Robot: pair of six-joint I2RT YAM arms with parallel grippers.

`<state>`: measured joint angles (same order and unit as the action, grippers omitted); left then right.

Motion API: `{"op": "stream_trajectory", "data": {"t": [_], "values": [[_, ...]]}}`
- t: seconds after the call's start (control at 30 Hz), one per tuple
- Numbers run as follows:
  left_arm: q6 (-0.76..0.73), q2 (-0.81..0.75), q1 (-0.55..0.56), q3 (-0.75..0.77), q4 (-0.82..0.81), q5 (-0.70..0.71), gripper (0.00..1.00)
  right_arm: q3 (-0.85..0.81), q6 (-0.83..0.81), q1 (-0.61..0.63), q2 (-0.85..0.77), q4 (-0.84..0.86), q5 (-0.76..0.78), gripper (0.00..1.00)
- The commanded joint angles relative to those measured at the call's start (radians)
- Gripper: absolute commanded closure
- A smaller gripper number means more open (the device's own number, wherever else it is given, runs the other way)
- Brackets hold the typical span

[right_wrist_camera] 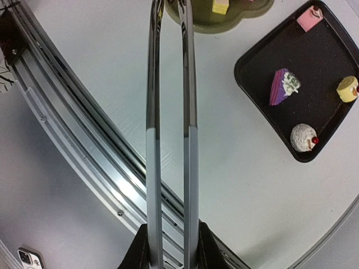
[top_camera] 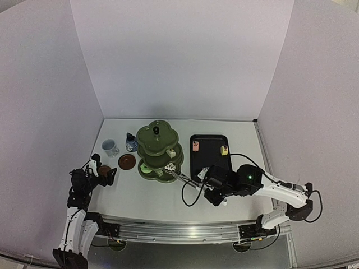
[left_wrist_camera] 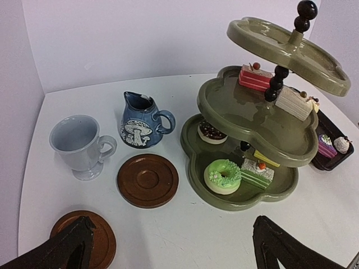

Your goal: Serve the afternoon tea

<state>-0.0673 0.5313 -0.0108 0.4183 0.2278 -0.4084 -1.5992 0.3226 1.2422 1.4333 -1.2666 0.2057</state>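
The right tool (right_wrist_camera: 171,246) is clamped on the metal tongs (right_wrist_camera: 190,168), whose tips reach at 10 o'clock to the lowest tier of the green stand (top_camera: 151,140), the black tray (right_wrist_camera: 263,56) of cakes (right_wrist_camera: 284,86) close at their 3 o'clock. The left tool (left_wrist_camera: 171,238) hangs wide open, empty, over the near coaster (left_wrist_camera: 100,232) by the 8 o'clock edge of the surface (top_camera: 151,196); the second coaster (left_wrist_camera: 147,180), mug (left_wrist_camera: 76,143) and pot (left_wrist_camera: 140,120) sit between it and the stand.

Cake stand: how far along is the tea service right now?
Done: several cakes sit on the lower two tiers of the stand, such as the green doughnut. In hand: the right end effector grips the tongs, pointed towards the stand. Still to do: four cakes, including the purple slice, lie on the tray; the mug and pot stand off both coasters; the left end effector is open.
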Motion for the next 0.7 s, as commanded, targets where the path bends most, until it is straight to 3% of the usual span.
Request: {"op": "stream_trajectory", "data": {"t": [0.0,0.3,0.67], "values": [[0.022,0.019,-0.018,0.013,-0.017,-0.021,0.0,-0.167,-0.094,0.006,0.137,0.075,-0.023,1.0],[-0.003,0.034,-0.02,0.008,-0.022,-0.027,0.0,-0.381,-0.19,0.001,0.363,0.108,-0.023,1.0],[0.003,0.025,-0.02,0.012,-0.015,-0.033,0.0,-0.531,-0.14,-0.108,0.545,0.13,-0.024,1.0]]}}
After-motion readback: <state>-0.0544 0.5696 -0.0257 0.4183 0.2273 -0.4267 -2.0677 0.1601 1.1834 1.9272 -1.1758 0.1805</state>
